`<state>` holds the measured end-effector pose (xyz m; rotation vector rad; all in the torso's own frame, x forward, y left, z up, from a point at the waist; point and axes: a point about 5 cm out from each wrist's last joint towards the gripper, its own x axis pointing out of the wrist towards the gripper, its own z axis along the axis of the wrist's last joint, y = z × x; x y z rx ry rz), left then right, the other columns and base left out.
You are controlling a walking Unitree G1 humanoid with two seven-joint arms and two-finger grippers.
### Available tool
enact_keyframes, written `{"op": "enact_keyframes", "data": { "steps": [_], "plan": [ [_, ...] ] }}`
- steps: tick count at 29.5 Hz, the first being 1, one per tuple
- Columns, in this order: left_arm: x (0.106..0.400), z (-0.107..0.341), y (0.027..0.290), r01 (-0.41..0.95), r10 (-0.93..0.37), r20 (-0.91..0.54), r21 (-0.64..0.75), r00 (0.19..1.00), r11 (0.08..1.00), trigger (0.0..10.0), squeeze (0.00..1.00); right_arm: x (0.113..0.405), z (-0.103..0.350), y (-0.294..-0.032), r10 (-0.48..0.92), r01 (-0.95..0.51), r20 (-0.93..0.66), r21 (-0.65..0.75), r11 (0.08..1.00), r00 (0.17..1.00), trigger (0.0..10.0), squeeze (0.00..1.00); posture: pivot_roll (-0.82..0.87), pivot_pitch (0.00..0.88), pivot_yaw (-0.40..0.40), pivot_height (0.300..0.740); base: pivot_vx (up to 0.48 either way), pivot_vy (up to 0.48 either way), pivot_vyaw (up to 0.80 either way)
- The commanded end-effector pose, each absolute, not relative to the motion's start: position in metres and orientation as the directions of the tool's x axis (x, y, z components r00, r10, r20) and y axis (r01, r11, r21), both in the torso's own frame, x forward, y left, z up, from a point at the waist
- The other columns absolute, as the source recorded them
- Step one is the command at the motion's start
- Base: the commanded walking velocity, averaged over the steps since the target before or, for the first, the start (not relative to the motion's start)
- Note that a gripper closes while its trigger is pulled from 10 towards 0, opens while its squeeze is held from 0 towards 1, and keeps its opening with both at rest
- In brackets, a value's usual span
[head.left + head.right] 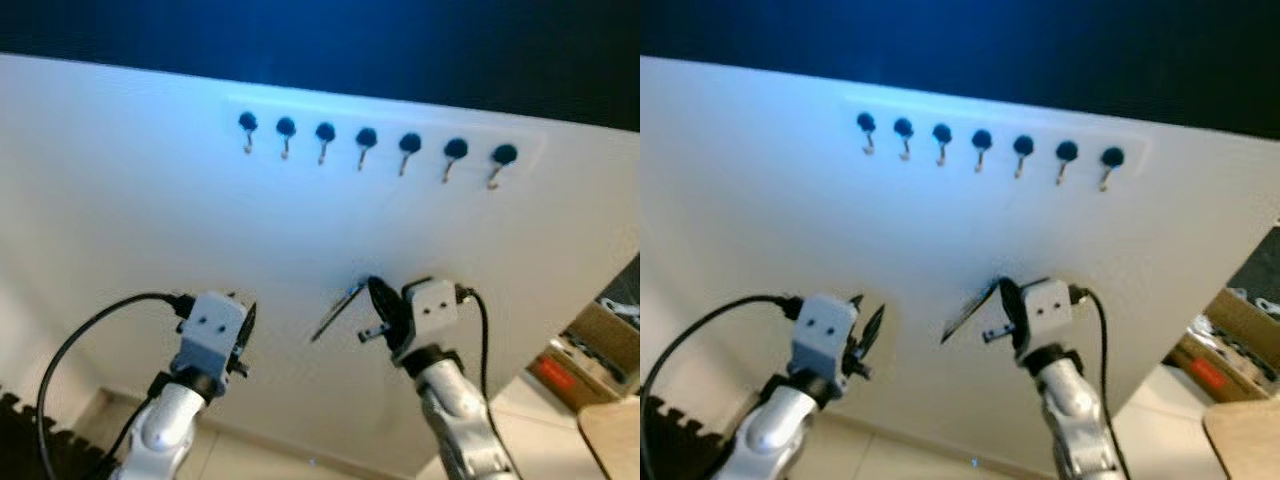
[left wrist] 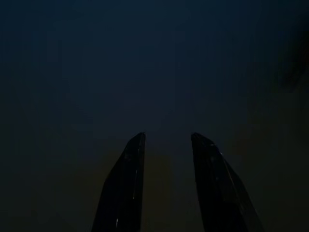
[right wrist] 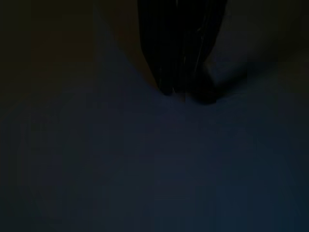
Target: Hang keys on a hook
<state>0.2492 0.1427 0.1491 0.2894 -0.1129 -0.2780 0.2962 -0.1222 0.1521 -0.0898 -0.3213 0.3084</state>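
Note:
A row of several black-knobbed hooks point(image 1: 366, 140) runs across the white wall point(image 1: 120, 220), high in the left eye view. My right gripper point(image 1: 376, 293) is raised in front of the wall, well below the hooks and under the middle of the row. It is shut on the keys point(image 1: 335, 315), a thin dark strip slanting down to the left from its fingers. In the dark right wrist view its fingers point(image 3: 166, 72) sit pressed together. My left gripper point(image 1: 247, 326) is held up lower left, open and empty; its fingers point(image 2: 128, 183) stand apart in the left wrist view.
Cardboard boxes point(image 1: 600, 345) stand on the floor at the right, past the wall's edge. A wooden corner point(image 1: 612, 435) juts in at the bottom right. A dark mat point(image 1: 20, 430) lies at the bottom left. A black cable point(image 1: 80, 340) loops from the left wrist.

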Motion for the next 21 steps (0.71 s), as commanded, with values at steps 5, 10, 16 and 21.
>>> {"op": "enact_keyframes", "data": {
  "steps": [5, 10, 16, 21],
  "plan": [
    [0.245, 0.153, 0.143, 0.294, -0.328, 0.065, 0.309, 0.943, 0.905, 10.0, 0.00, 0.282, 0.140, -0.122, 0.314, -0.290, 0.271, -0.125, 0.949, 0.910, 10.0, 0.00, 0.15, 0.114, -0.009, 0.740, 0.000, 0.000, 0.00],
    [0.244, 0.151, 0.144, 0.302, -0.334, 0.055, 0.314, 0.941, 0.900, 10.0, 0.00, 0.276, 0.132, -0.123, 0.317, -0.291, 0.249, -0.136, 0.947, 0.915, 10.0, 0.00, 0.14, 0.116, -0.006, 0.740, 0.000, 0.000, 0.00],
    [0.241, 0.146, 0.144, 0.309, -0.337, 0.037, 0.312, 0.941, 0.898, 10.0, 0.00, 0.262, 0.126, -0.125, 0.325, -0.280, 0.255, -0.196, 0.940, 0.911, 10.0, 0.00, 0.14, 0.121, 0.001, 0.740, 0.000, 0.000, 0.00],
    [0.241, 0.144, 0.143, 0.311, -0.334, 0.026, 0.309, 0.942, 0.899, 10.0, 0.00, 0.256, 0.168, -0.120, 0.362, -0.240, 0.431, -0.311, 0.919, 0.827, 10.0, 0.00, 0.13, 0.124, 0.012, 0.740, 0.000, 0.000, 0.00]
  ]
}}
